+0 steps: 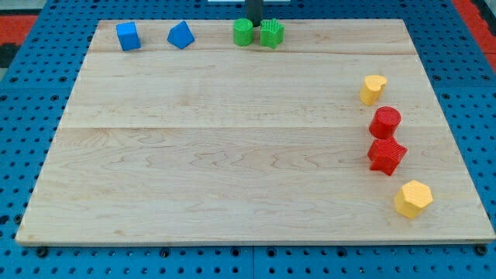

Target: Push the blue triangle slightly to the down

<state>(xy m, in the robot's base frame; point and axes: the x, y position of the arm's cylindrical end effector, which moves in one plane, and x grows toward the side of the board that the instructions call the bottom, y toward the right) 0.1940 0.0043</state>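
The blue triangle (180, 35) lies near the board's top edge, left of centre. A blue cube (128, 36) lies to its left. My tip (255, 25) is at the view's top centre, just behind the gap between two green blocks, well to the right of the blue triangle. Only the lower part of the dark rod shows.
A green round block (243, 32) and a green star-like block (271, 33) stand side by side with a small gap under the rod. At the right lie a yellow block (373, 89), a red cylinder (385, 122), a red star (386, 155) and a yellow hexagon (413, 199). The wooden board (232, 155) rests on a blue perforated table.
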